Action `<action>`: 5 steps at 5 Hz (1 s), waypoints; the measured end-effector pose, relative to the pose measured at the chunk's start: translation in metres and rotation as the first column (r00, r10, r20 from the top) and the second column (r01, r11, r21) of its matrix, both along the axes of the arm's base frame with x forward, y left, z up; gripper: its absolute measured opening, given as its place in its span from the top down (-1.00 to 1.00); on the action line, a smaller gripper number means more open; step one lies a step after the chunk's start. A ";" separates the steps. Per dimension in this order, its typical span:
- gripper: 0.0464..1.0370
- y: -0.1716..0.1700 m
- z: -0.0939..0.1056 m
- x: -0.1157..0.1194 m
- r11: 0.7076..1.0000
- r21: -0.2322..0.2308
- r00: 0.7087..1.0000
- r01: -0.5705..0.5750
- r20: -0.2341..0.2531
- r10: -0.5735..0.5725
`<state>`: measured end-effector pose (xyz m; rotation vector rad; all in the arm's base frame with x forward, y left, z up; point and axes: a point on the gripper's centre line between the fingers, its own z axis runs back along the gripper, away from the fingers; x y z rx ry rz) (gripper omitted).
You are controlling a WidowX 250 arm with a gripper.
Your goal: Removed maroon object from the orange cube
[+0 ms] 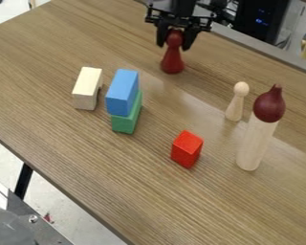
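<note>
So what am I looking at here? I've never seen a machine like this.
There's just one picture, taken by a fixed camera looking down at a slant onto a wooden table. The black machine coming in at the top edge is a robot arm. Its end effector, a bit like a hand with two fingers, holds a dark red peg by its rounded head. Also on the table are a cream block, a blue block on top of a green block, a bright red block, a small wooden peg and a tall pale cylinder with a pointed maroon top.
</note>
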<state>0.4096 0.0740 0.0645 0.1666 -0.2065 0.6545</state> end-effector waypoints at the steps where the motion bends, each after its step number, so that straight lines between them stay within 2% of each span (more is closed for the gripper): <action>1: -0.21 0.003 -0.002 0.001 1.000 0.016 1.000 -0.012 0.000 0.012; 2: -0.82 0.003 -0.006 0.001 1.000 0.013 1.000 -0.012 0.005 0.012; 3: -0.93 0.009 -0.002 -0.005 0.999 -0.020 0.999 -0.042 0.011 0.042; 4: -0.92 0.021 0.027 -0.006 0.996 -0.067 0.995 -0.063 0.080 0.068; 5: -0.92 0.036 0.055 -0.013 0.987 -0.139 0.986 -0.082 0.132 0.100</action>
